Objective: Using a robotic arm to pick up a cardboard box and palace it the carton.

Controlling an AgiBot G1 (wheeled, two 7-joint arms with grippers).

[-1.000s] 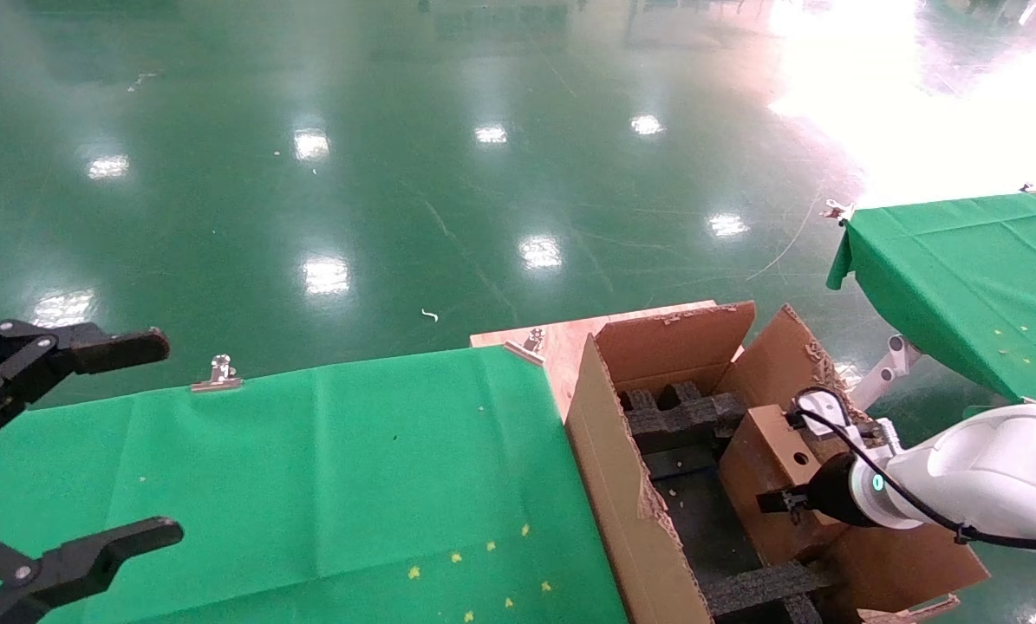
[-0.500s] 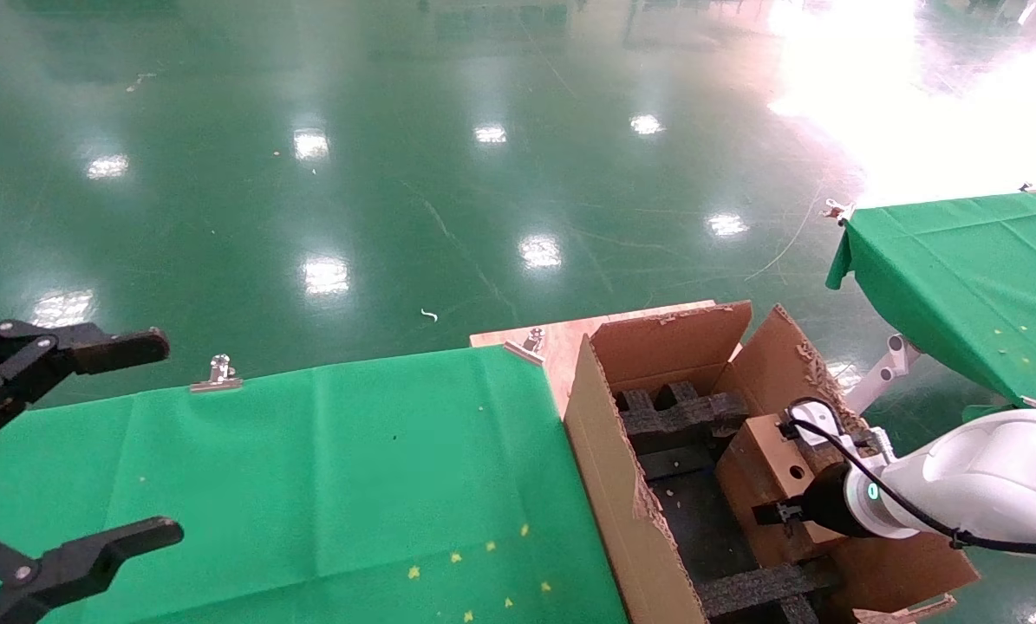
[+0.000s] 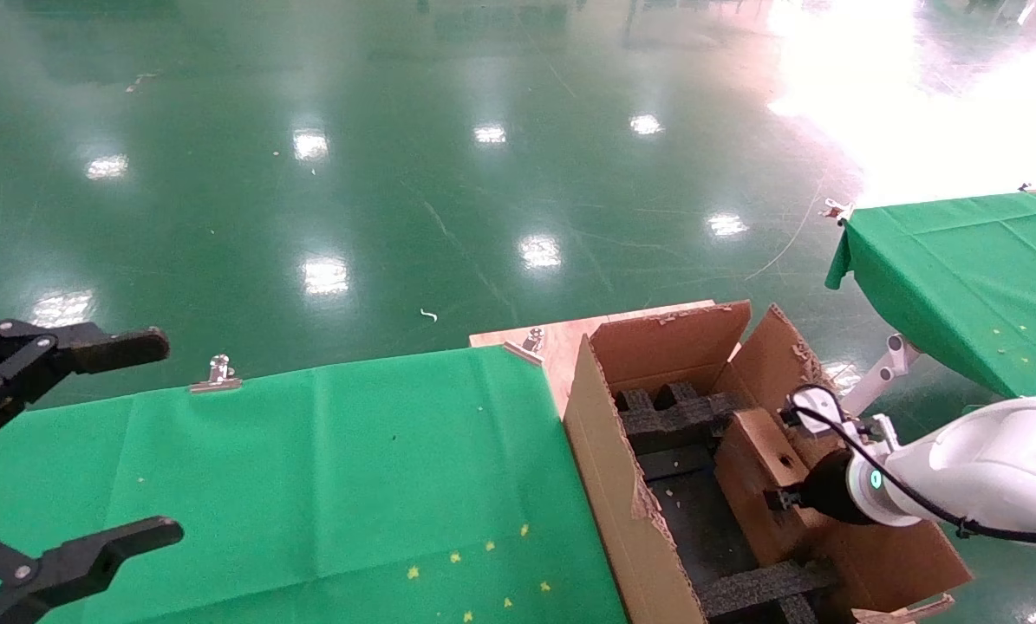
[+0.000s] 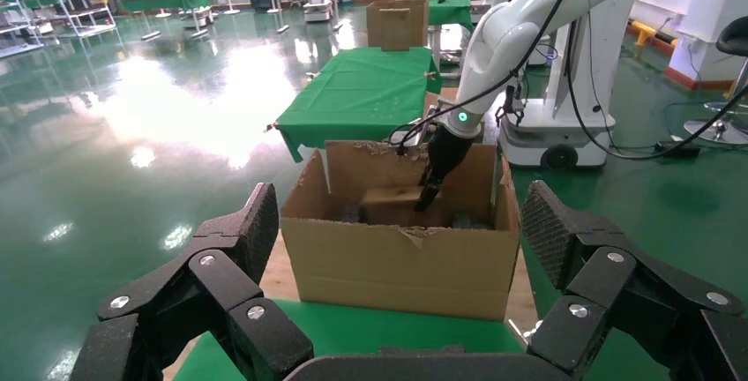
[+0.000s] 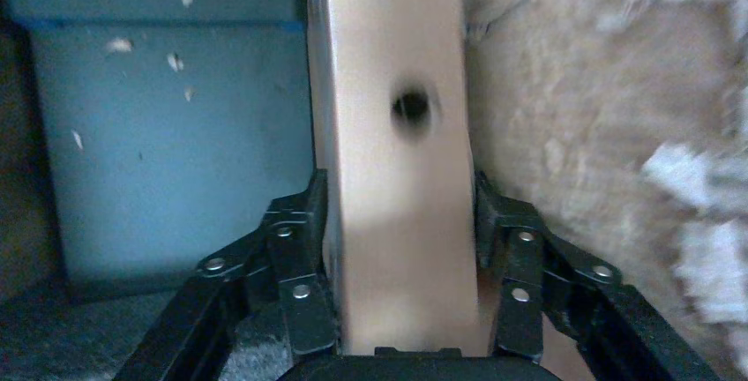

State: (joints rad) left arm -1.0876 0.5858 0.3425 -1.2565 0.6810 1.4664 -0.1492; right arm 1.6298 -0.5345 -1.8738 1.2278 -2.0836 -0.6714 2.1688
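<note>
Right now the right hand (image 5: 401,284), a black multi-finger gripper on the glossy white robotic arm (image 3: 977,472) with its teal ring light, is letting go of the small brown cardboard box (image 5: 397,160). Its two fingers (image 5: 300,257) are moving apart on opposite sides of the box, whose face with one round dark hole points toward the wrist. Seen from the head view, the hand (image 3: 786,500) is releasing this box (image 3: 756,468) inside the large brown corrugated carton (image 3: 609,485) with ragged torn flaps. Just beyond the box lie the black foam inserts (image 3: 678,416) at the carton's far end, and another foam strip crosses the carton floor on the near side of the hand. Whether the box already touches the foam or the carton floor cannot be told. The carton stands against the edge of the green cloth-covered surface (image 3: 327,485), on a bare wooden board.

Well apart from all this, over the other end of that green surface, the all-black left hand (image 4: 401,284) hangs with its fingers spread wide and grasping nothing, facing the carton (image 4: 406,257) from a distance.
</note>
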